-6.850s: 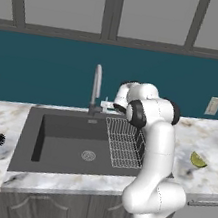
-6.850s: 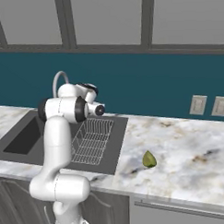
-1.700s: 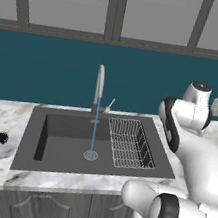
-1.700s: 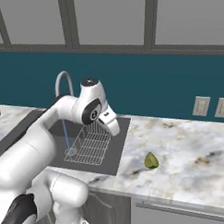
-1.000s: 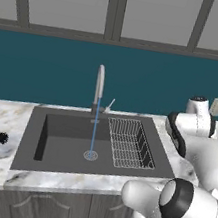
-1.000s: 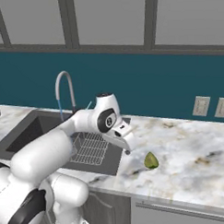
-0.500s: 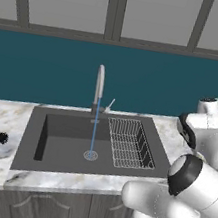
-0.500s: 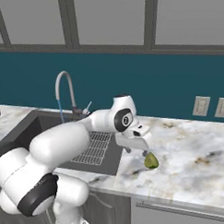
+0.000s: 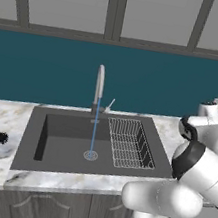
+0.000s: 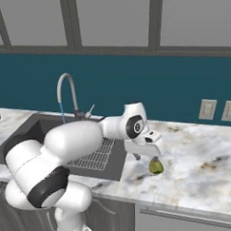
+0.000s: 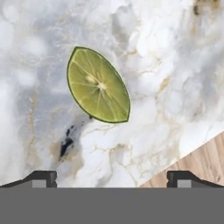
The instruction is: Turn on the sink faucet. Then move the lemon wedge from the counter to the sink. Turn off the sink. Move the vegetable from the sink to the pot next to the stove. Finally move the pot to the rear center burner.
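End effector (image 10: 149,159) hangs wide open right over the lemon wedge (image 11: 98,85) near the surface's (image 10: 200,156) front edge. Looks light, slick, squishy; I'd pinch its rind sides.

base views flank sink (image 9: 75,140), hand view close overhead

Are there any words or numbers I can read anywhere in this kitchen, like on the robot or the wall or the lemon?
None: no words, numbers, brands or signs can be read in these pictures.
The robot's hand: plain white, no writing.
The wall outlets: blank plates.
The lemon wedge: only its green flesh and rind.
The counter: marble veins, no letters.
The sink faucet and the sink: no labels.
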